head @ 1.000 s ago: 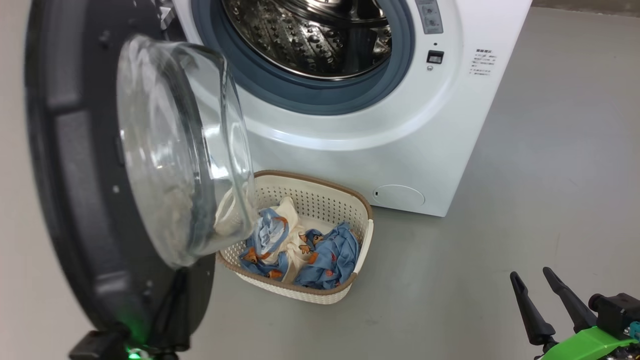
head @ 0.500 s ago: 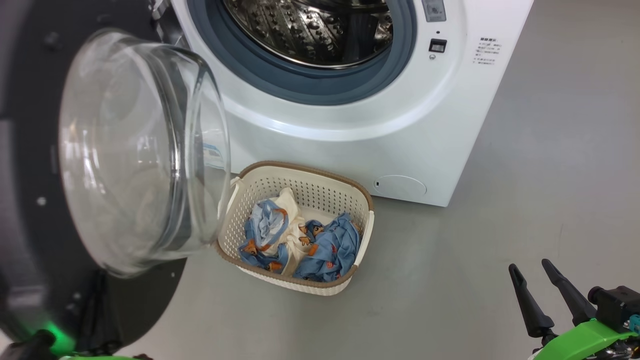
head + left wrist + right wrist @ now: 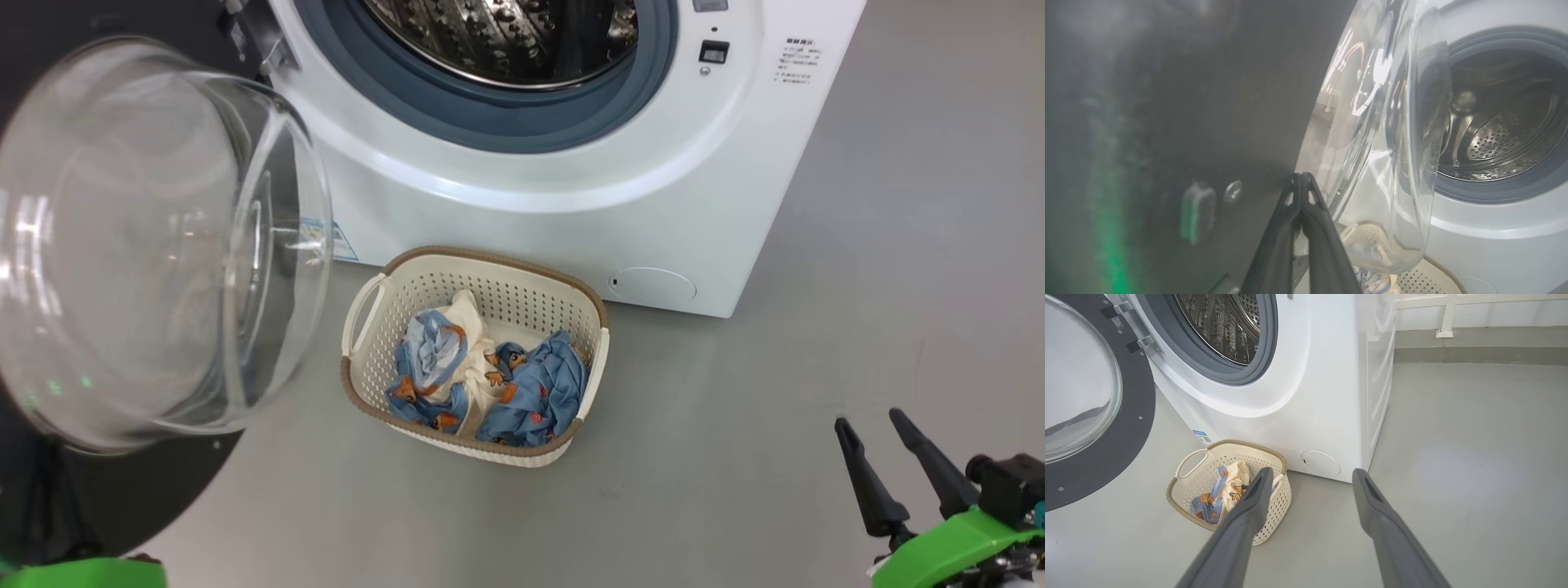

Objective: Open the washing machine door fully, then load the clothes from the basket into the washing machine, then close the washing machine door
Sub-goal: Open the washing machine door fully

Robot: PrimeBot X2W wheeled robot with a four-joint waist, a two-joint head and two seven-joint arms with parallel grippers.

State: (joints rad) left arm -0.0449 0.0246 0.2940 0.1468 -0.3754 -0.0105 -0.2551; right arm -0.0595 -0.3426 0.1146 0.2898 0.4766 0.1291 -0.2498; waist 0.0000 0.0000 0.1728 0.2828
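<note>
Grey floor (image 3: pixel 735 425) holds the basket (image 3: pixel 356 390) of clothes (image 3: pixel 535 392) by the washer (image 3: pixel 531 237). Its door (image 3: pixel 155 245) hangs open. Left gripper (image 3: pixel 1301 179) is pinched tight at the door; right gripper (image 3: pixel 869 418) gapes, empty.

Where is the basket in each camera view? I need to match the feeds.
Head view: basket just below centre, on the floor.
Left wrist view: bottom edge, right of centre, partly behind the washing machine door's glass bowl.
Right wrist view: lower left of centre.
Shared landmark: that glass bowl, next to the basket in every view.
</note>
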